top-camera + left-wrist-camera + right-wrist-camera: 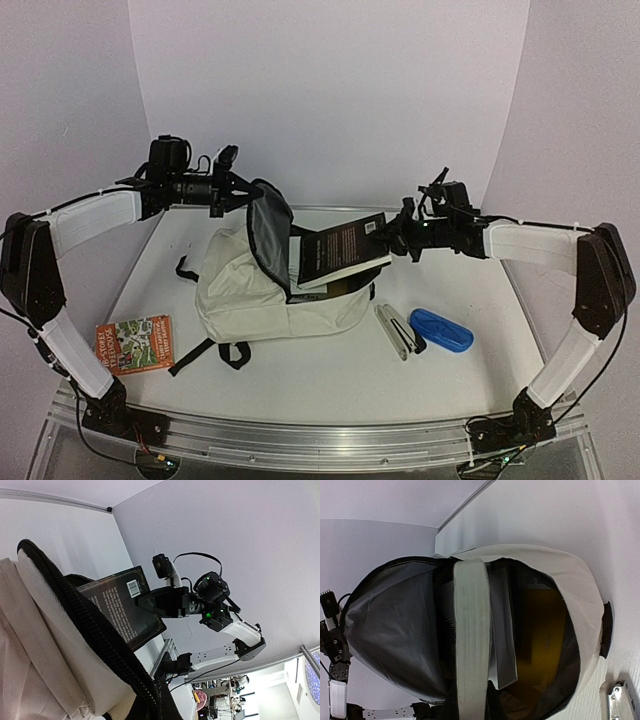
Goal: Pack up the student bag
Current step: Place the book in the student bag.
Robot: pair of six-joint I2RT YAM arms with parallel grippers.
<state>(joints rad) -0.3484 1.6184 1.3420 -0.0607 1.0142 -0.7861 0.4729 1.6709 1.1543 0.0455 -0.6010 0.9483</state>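
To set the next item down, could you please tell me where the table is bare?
Bare table along the near edge, between the orange book and the blue case, and left of the student bag. Crowded at its mouth, around the black book.

this looks like a robotics lab with a small test booth inside. the left arm [90,220] and the right arm [535,245], white and black, are bolted on an aluminium rail [330,440] at the edge of a white table [330,385], on the near side of the left gripper [243,190]. plain pale walls [330,90] close the table just beyond both grippers. in the left wrist view, past the right gripper [150,602], an opening shows a bright room [235,700] cluttered with equipment.
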